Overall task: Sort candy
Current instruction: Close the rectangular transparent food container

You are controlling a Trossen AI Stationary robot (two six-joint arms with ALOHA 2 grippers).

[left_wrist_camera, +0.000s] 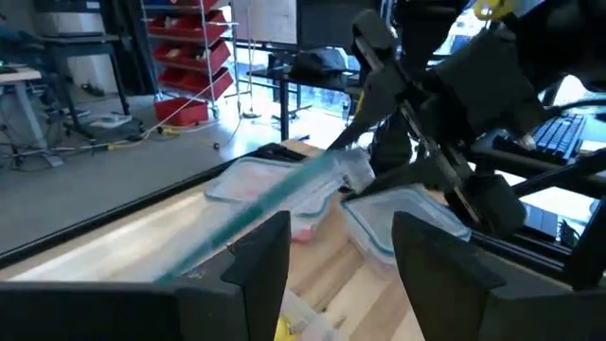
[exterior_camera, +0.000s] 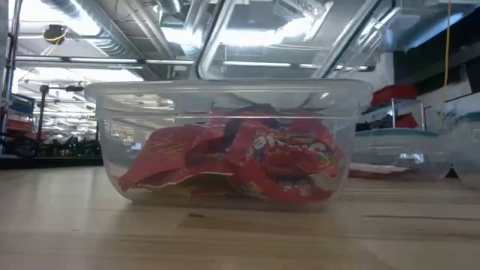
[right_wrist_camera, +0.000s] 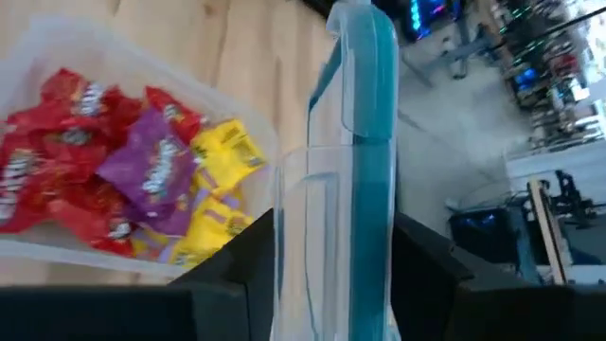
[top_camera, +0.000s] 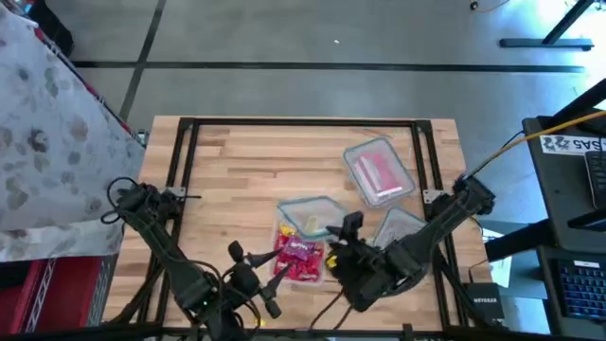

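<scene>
The left gripper (top_camera: 248, 268) sits low near the table's front edge, just left of the tub of candy; its 2 fingers (left_wrist_camera: 260, 260) stand apart with nothing between them. Just to its right, the candy (top_camera: 298, 258) fills an open clear tub (top_camera: 284, 232) near the front middle of the wooden table (top_camera: 237, 161). From the right wrist, the sweets in it show as mostly red packets with 1 purple packet (right_wrist_camera: 151, 161) and some yellow ones (right_wrist_camera: 222, 156) beside it. The right gripper (top_camera: 346, 237) is just right of that tub, clenched on a clear lid (right_wrist_camera: 365, 114) with a teal rim, held on edge over the tub. Farther back and right, a second tub (top_camera: 379, 170) holds red packets, and another clear tub (top_camera: 402, 227) lies by the right arm.
</scene>
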